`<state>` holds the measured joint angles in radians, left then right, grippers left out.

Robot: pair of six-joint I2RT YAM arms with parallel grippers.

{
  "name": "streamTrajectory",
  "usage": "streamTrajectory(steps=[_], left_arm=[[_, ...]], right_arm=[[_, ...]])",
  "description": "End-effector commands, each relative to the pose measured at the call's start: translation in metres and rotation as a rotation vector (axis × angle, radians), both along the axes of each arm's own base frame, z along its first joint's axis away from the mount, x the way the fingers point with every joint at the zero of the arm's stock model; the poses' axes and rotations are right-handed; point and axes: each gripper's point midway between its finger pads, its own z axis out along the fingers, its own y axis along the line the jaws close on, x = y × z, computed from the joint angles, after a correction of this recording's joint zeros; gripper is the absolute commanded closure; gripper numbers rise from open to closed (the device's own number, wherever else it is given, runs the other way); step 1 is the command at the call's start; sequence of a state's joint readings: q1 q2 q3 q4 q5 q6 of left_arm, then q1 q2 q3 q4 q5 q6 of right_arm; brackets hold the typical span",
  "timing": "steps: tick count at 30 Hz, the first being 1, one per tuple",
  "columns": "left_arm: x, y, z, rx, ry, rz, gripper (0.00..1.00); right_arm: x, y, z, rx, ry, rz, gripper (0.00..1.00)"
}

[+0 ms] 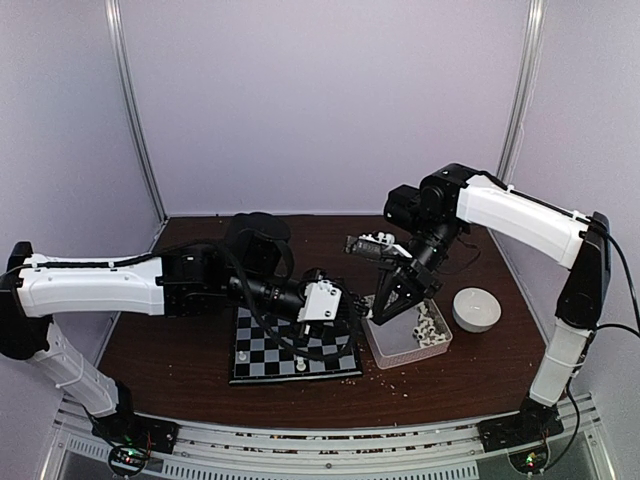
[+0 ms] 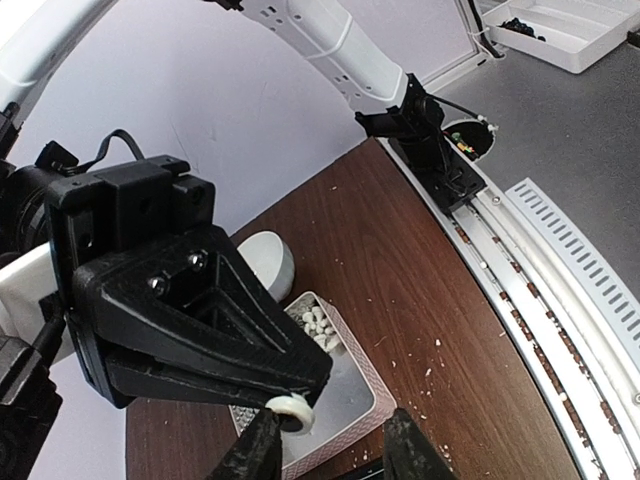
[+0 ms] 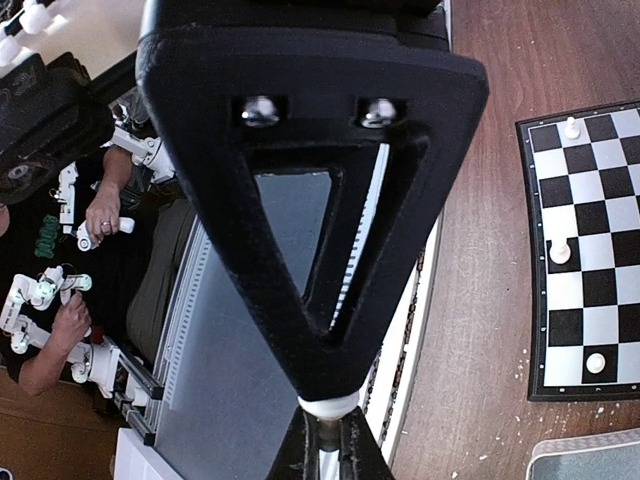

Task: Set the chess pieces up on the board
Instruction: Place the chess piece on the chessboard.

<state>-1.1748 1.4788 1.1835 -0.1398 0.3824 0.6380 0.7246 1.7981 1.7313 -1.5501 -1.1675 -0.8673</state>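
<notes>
Just off the board's right edge a white chess piece is pinched tight at the fingertips of the right gripper; the left gripper is seen partly open, its fingers set either side of that piece; three standing pieces are spread over the board; loose pieces are heaped in the clear tray just right of the board.
</notes>
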Motion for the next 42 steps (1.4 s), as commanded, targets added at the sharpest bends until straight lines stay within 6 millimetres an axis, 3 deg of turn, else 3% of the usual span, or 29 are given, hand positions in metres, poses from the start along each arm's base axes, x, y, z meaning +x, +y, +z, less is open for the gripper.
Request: streamTrajectory(steps=[1,14,28,33,35,38,40,42], left_arm=[[0.004,-0.008,0.016,-0.032,-0.045,0.002,0.65],[0.005,-0.015,0.012,-0.027,-0.066,0.0,0.67],[0.004,-0.017,0.015,-0.026,-0.07,0.007,0.88],[0.009,-0.014,0.02,-0.048,-0.064,0.055,0.92],[0.019,-0.01,0.019,-0.072,-0.045,0.122,0.93],[0.043,0.002,0.027,-0.158,0.07,0.236,0.92],[0.063,0.015,0.036,-0.256,0.22,0.31,0.92],[0.082,0.031,0.05,-0.386,0.355,0.359,0.91]], right_arm=[[-0.006,0.002,0.007,0.018,0.005,0.019,0.97],[-0.009,0.002,0.002,0.002,0.016,0.032,0.96],[-0.01,0.003,0.003,0.006,0.024,0.03,0.95],[-0.007,0.0,0.005,0.005,-0.008,0.017,0.74],[0.0,-0.005,0.008,0.016,-0.036,-0.015,0.65],[0.02,-0.016,0.02,0.04,-0.1,-0.105,0.6],[0.04,-0.024,0.029,0.044,-0.14,-0.194,0.6],[0.074,-0.027,0.041,0.077,-0.224,-0.33,0.61]])
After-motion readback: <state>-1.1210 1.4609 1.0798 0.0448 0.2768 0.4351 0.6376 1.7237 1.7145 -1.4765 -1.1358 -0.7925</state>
